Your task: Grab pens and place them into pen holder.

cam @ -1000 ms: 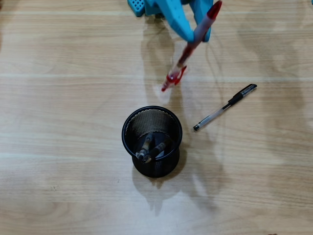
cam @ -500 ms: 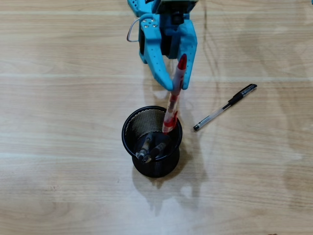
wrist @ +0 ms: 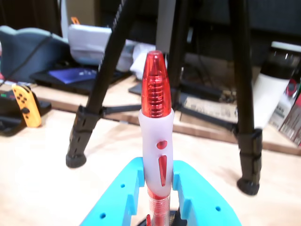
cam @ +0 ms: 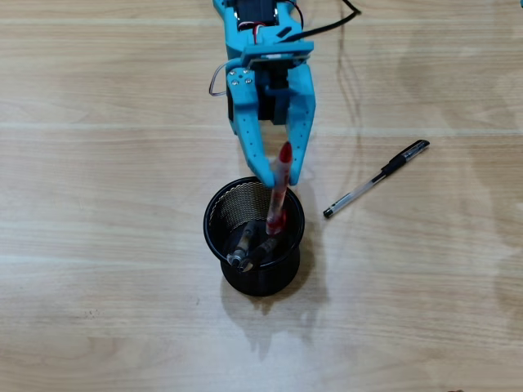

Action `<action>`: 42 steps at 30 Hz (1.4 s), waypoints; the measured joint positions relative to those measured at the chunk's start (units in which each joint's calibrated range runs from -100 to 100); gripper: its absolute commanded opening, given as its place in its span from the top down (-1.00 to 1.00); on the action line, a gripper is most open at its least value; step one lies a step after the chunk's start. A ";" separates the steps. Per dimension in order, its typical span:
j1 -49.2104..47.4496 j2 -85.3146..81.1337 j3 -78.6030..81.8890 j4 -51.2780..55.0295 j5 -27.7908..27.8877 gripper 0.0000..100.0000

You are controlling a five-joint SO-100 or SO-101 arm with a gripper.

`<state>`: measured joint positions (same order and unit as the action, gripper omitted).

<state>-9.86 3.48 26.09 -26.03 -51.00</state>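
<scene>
The light wood bench (cam: 98, 245) fills the overhead view. From its top edge the blue arm (cam: 253, 33) reaches down toward the middle, and its end effector (cam: 279, 181) sits just above the far rim of the pen holder (cam: 254, 282), a round black mesh cup standing upright near the centre. The end effector pinches the red pen (cam: 279, 192) between its two blue fingers (cam: 250, 143); the pen stands steeply, its lower end down inside the cup and its upper end sticking up past the rim. The wrist view shows the same grip from close by: the red pen (wrist: 156, 141) rises between the fingers, red tip uppermost, white grip section held at the sides. Two pens (cam: 249, 249) lie inside the holder, leaning against its wall. To the right in the overhead view, well apart from the cup, a clear pen with a black cap (cam: 376, 179) lies flat and diagonal on the bench.
</scene>
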 measured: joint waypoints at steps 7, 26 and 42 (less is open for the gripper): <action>0.38 0.00 2.84 0.00 -1.40 0.62; -8.96 -15.72 -7.10 39.36 4.21 0.96; -21.25 -12.66 -24.49 77.00 -18.41 0.96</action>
<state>-31.11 -9.18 1.60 50.97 -69.41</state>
